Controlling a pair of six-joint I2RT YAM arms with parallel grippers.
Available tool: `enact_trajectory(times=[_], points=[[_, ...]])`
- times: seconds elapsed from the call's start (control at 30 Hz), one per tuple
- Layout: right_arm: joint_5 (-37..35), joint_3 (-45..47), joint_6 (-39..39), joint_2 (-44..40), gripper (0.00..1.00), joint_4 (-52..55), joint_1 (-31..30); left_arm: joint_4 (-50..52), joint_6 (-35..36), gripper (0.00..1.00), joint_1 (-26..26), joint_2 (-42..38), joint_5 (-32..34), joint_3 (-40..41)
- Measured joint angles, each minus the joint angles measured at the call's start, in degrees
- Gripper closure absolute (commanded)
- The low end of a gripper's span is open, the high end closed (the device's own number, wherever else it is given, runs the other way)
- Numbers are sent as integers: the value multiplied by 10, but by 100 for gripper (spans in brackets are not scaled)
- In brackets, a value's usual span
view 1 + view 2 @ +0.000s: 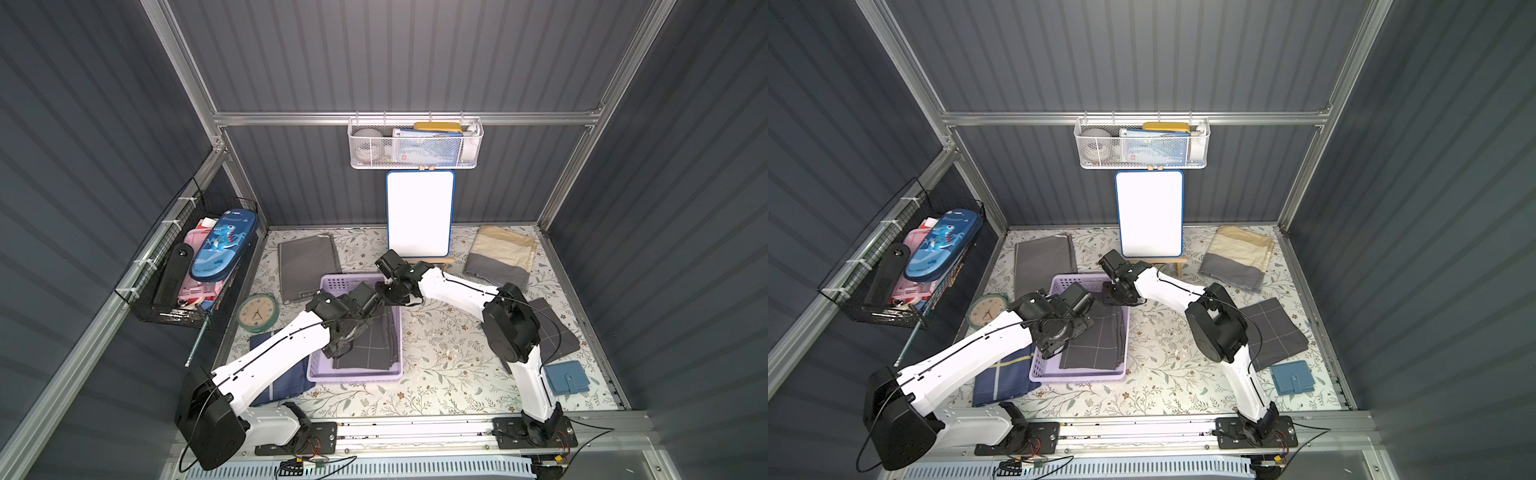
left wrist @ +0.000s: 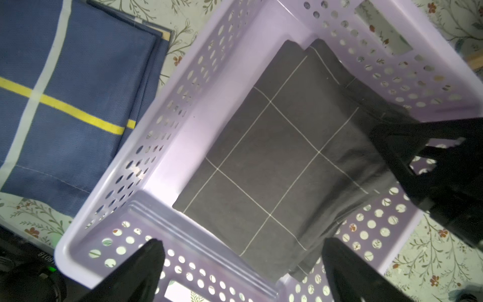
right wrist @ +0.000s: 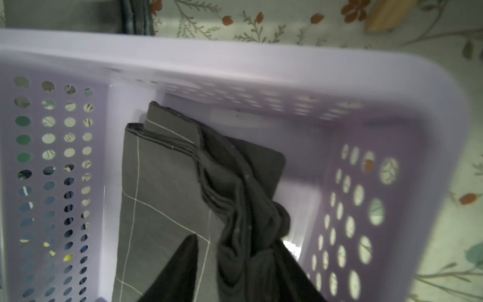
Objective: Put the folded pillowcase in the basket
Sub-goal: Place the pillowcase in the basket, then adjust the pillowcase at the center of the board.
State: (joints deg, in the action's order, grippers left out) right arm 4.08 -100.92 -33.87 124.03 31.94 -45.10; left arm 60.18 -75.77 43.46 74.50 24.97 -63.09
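Inside the pale lilac basket [image 1: 353, 376] lies the folded pillowcase [image 2: 274, 157] — charcoal cloth crossed by thin white grid lines, flat on the basket's floor over most of its area, one edge gathered into soft ridges near a corner of the basket. Left gripper [image 2: 241, 241] hangs just above one short wall of the basket, jaws spread wide with nothing between them. The right gripper [image 3: 235, 243] sits low over the gathered edge with its jaws parted and a rope of folds resting against one finger; whether any cloth is snagged there cannot be told. The task looks all but done, and letting go cleanly is the step in hand. Judged from here, the right arm would do best to open fully and rise straight up, so the limp fabric slips off instead of being dragged over the rim. Both arms should clear the thin, hole-punched plastic walls without nudging the light basket across the floral-patterned table [image 1: 436, 365]. A navy checked cloth [image 2: 65, 91] lies just beside the basket's long wall.
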Motion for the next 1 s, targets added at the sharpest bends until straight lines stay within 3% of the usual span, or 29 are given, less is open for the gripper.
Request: enact_trajectory(times=[0.13, 0.33, 0.5, 0.63, 0.67, 0.7, 0.73, 0.83, 0.87, 1.0], points=[[-27, 19, 4, -26, 28, 5, -3, 1, 3, 1, 0, -1, 6, -9], [-64, 73, 5, -124, 26, 13, -5, 0, 12, 0, 0, -16, 8, -14], [-106, 126, 18, -210, 30, 28, -1, -19, 57, 5, 0, -13, 13, -26], [-122, 257, 18, -307, 39, 26, 57, -69, 118, 12, 11, 16, 12, -51], [-127, 297, 19, -336, 47, 26, 93, -86, 134, 16, 21, 30, 12, -64], [-131, 327, 18, -355, 66, 24, 125, -103, 150, 22, 33, 44, 12, -78], [-136, 360, 19, -378, 100, 23, 169, -124, 165, 31, 49, 63, 13, -96], [-147, 423, 12, -417, 100, 23, 289, -200, 219, 90, 97, 121, 5, -149], [-142, 440, 7, -424, 100, 21, 325, -223, 235, 100, 113, 148, -1, -172], [-119, 491, 0, -434, 100, 7, 420, -286, 274, 100, 154, 245, -16, -247]])
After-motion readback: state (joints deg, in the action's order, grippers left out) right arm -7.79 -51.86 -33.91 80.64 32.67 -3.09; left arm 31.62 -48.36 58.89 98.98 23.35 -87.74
